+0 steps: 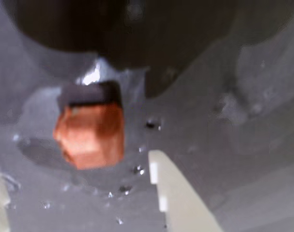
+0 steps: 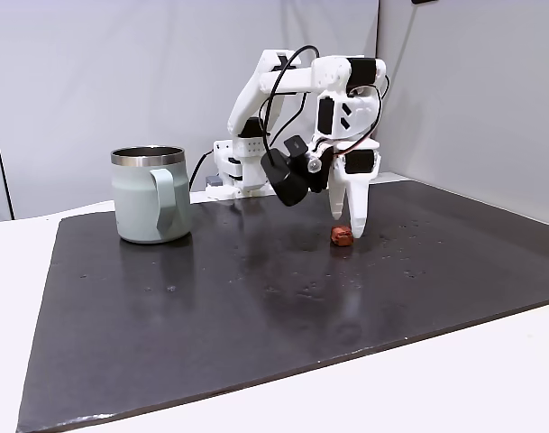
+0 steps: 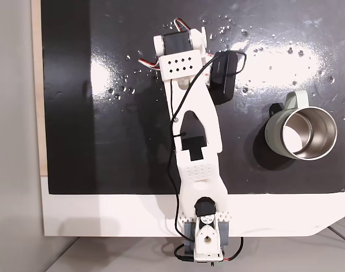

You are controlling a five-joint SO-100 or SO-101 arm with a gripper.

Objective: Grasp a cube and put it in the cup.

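Straddling the cube [image 1: 91,135], the end effector [image 2: 348,230] has its jaws spread w/ nothing gripped; cube rests on the black mat [image 2: 256,307] atop the counter [image 2: 490,379]. Grasp, lift & drop all remain. Cup [image 2: 149,195] stands well apart, upright, approach unobstructed.

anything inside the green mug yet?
Nothing visible: the pale sage-green steel-rimmed mug shows bare steel inside from above, though its near wall hides part of the floor. The small orange-red cube sits on the mat.

Orange-red cube [image 1: 91,137], seemingly sage-green cup [image 2: 150,194]
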